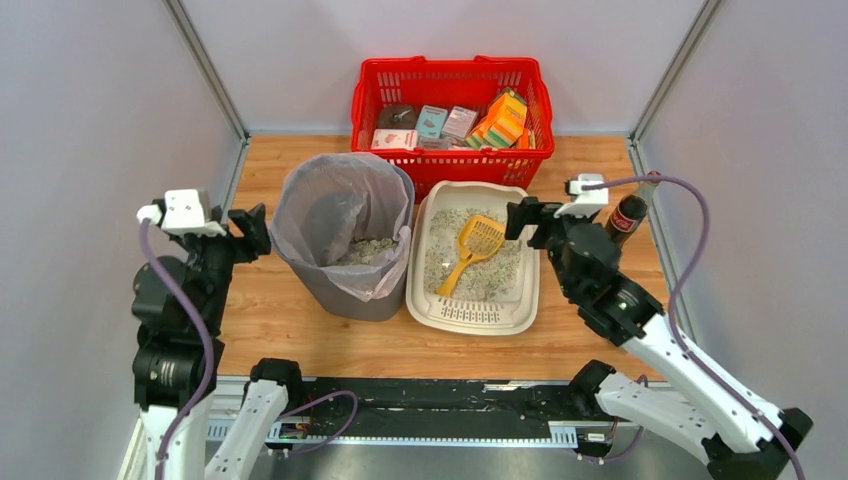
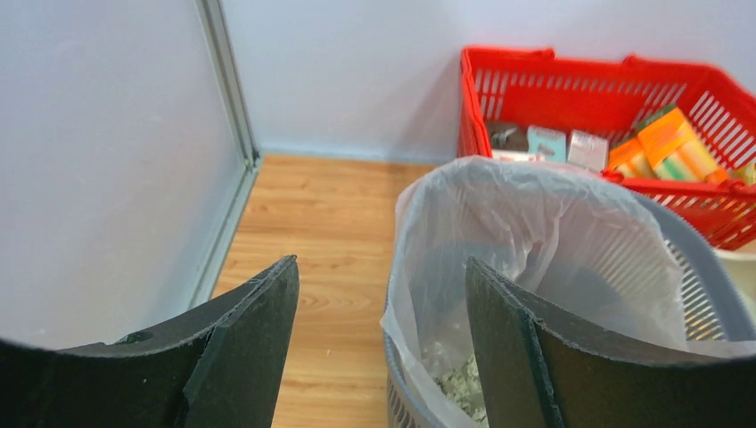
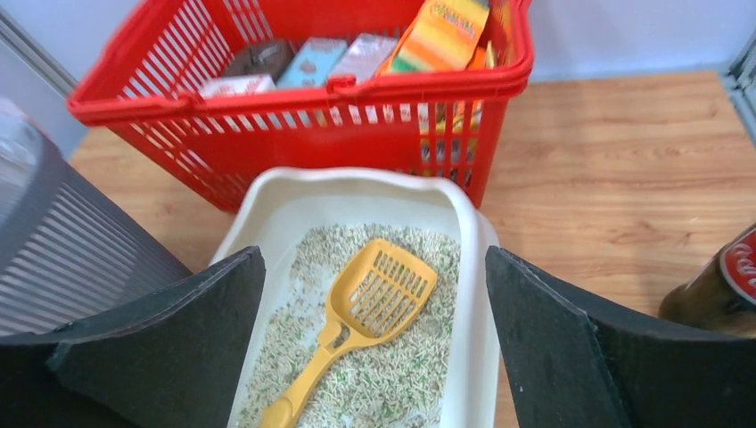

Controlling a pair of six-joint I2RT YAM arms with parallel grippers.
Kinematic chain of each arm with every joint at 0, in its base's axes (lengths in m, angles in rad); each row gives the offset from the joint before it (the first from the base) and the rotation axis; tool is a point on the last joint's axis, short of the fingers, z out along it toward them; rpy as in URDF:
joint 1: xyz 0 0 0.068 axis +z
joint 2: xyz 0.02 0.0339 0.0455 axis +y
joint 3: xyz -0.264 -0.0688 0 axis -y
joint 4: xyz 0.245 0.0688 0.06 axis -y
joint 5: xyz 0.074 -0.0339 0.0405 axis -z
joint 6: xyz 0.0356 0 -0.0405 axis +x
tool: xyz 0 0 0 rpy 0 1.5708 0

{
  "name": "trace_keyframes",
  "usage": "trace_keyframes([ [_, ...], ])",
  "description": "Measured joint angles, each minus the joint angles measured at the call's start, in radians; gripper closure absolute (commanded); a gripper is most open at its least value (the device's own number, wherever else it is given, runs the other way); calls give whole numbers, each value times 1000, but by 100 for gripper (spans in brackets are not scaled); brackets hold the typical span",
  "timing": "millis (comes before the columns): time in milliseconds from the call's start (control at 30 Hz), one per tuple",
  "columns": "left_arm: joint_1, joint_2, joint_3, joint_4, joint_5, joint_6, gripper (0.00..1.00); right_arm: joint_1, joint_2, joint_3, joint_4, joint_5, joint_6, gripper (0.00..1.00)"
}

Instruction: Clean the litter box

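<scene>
Litter box is sitting mid-table, just beside the grey bin, w/ the yellow scoop lying in its granules, handle toward you. Your R gripper is hanging wide open and empty at the box's right rim. L gripper is open too, by the bin. You're prob. going for the handle: be lowering w/ jaws straddling it near the end, not digging into litter.

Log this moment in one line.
left gripper: open, empty, beside bin | right gripper: open, empty, by litter box | scoop: lying in litter box | bin: some litter inside
</scene>
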Motion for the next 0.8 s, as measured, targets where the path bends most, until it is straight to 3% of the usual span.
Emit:
trace_keyframes([
  [367, -1, -124, -18, -77, -15, -20, 23, 0, -280, -20, 10, -2, -138, 0],
  [800, -1, -150, -39, -121, -19, -22, 22, 0, -311, -45, 12, -2, -201, 0],
])
